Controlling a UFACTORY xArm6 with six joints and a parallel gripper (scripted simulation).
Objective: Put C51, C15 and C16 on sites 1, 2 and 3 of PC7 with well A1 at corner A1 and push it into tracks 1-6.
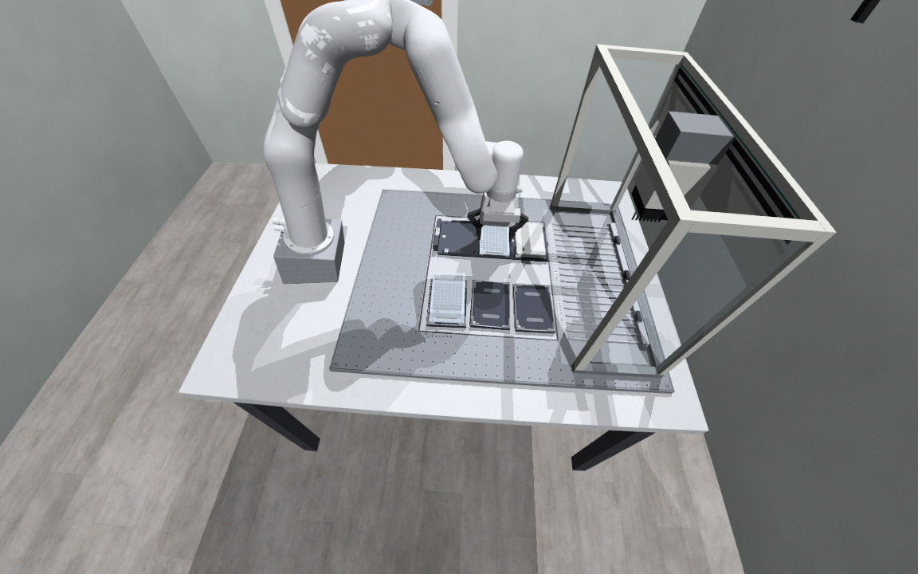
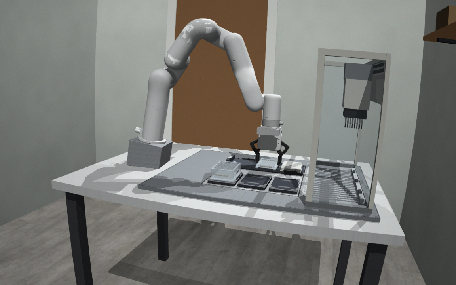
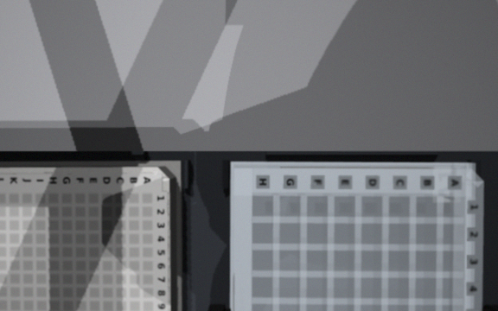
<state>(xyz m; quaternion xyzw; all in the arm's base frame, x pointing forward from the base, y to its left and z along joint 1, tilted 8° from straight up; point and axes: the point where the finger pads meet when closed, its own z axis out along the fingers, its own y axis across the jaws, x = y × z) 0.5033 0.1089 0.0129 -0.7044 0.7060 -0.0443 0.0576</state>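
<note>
Your gripper stood with its fingers spread fully wide, straddling the 96-well plate C15 on carrier PC7 but gripping nothing. You had two plates on the carrier, C16 to the right, and one deep-well block, C51, left in three nests on the worktop.
</note>
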